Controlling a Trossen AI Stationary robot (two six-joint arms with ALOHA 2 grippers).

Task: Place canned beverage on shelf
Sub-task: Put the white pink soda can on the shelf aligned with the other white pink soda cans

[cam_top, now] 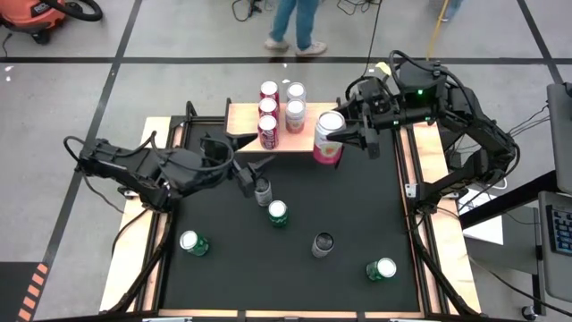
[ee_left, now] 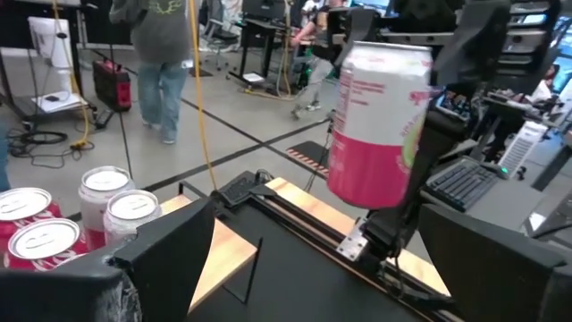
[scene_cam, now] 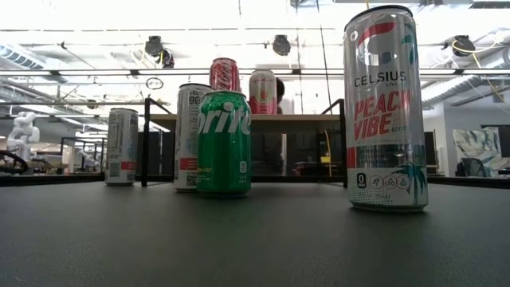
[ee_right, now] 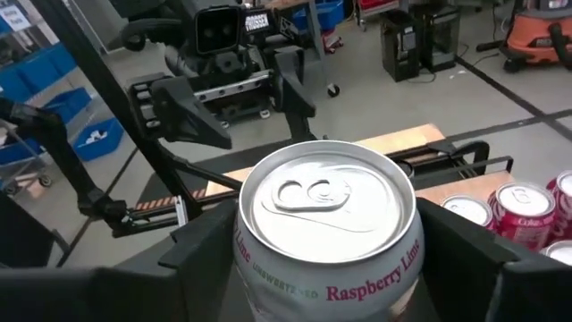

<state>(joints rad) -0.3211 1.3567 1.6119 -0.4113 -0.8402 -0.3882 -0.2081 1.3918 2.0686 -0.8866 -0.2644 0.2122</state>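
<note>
Can (cam_top: 328, 139): pink-white, silver top | right pincer (cam_top: 344, 131): pinching it | left pincer (cam_top: 253, 175): spread

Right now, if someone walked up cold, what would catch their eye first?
Probably the tall pink and white raspberry lime can gripped in the right claw, held at the right end of the wooden shelf. Next, the cluster of five cans already standing on that shelf. Then the loose cans scattered across the black mat, with the left claw open beside one of them.
</note>
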